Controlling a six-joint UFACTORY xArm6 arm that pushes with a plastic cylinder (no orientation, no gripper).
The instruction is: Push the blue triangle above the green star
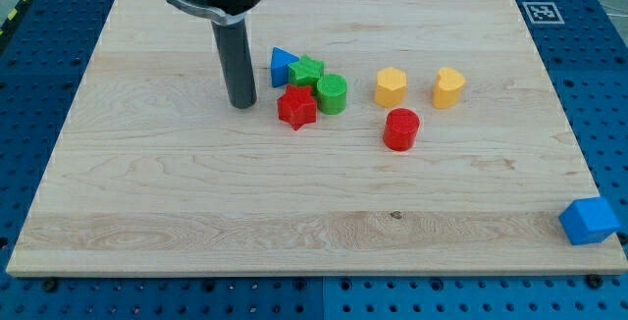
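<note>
The blue triangle (284, 65) lies on the wooden board (196, 192), touching the upper left side of the green star (306, 71). A green cylinder (332, 94) sits just right of the star and a red star (296, 108) just below it. My tip (242, 103) rests on the board to the left of this cluster. It is about a block's width from the red star and below-left of the blue triangle, touching neither.
A yellow hexagon (391, 86) and a yellow heart-like block (449, 86) sit right of the cluster. A red cylinder (400, 130) lies below them. A blue cube (589, 221) sits on the board at the view's lower right.
</note>
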